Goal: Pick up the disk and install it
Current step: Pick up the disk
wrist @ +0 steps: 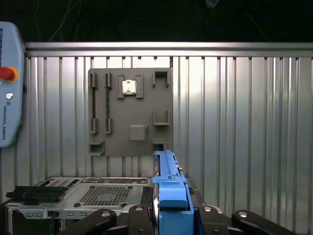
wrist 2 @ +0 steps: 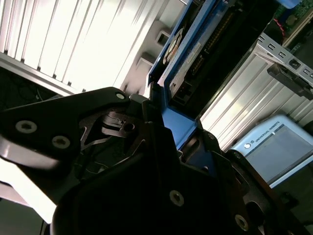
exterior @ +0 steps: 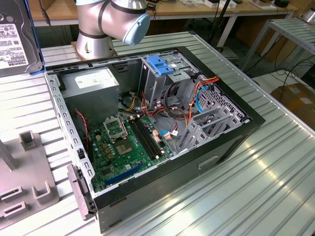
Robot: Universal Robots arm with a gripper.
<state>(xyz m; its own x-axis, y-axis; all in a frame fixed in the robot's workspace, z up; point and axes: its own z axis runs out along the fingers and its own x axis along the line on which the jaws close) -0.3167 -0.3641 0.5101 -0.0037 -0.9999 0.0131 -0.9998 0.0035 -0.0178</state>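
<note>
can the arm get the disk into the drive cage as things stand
Probably yes: the end effector grips the disk, the computer case lies open and the drive cage is exposed, though cables crowd beside it and a blue latch sits on top.

This looks like a robotics lab or workshop: a robot arm (exterior: 106, 22) stands at a ribbed aluminium table (exterior: 256, 187) with an opened computer case (exterior: 211, 160) on it. A grey fixture plate (wrist: 129, 112) and a teach pendant (wrist: 9, 83) sit close by, and wooden benches (exterior: 187, 11) run behind.
</note>
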